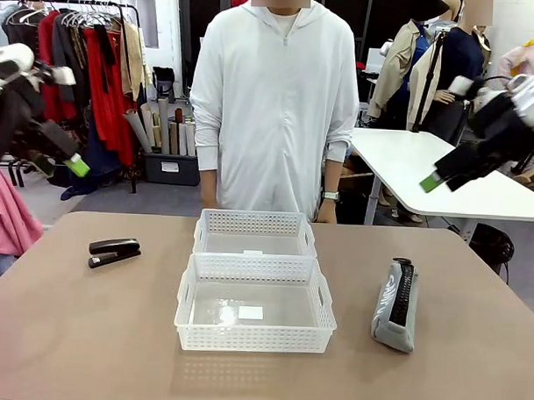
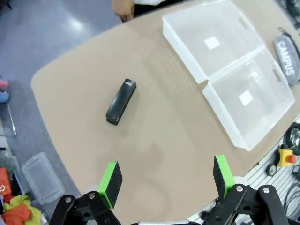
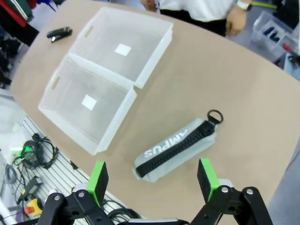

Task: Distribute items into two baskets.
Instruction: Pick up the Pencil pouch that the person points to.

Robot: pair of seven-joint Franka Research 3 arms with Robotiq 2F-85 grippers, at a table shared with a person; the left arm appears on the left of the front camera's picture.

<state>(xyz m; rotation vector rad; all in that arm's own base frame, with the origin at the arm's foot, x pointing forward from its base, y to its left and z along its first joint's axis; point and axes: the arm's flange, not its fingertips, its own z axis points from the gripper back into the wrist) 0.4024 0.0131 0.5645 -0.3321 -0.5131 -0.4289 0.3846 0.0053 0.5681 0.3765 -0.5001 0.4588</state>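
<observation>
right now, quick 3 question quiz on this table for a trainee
1. True or false: the near basket and the far basket are both empty.
2. The stapler lies: A) on the table, on the robot's left of the baskets; B) on the robot's right of them; C) inside one of them.
3. Fill in: the left gripper and the right gripper both have their jaws ____, holding nothing.
Key: 1 true; 2 A; 3 open.
</observation>
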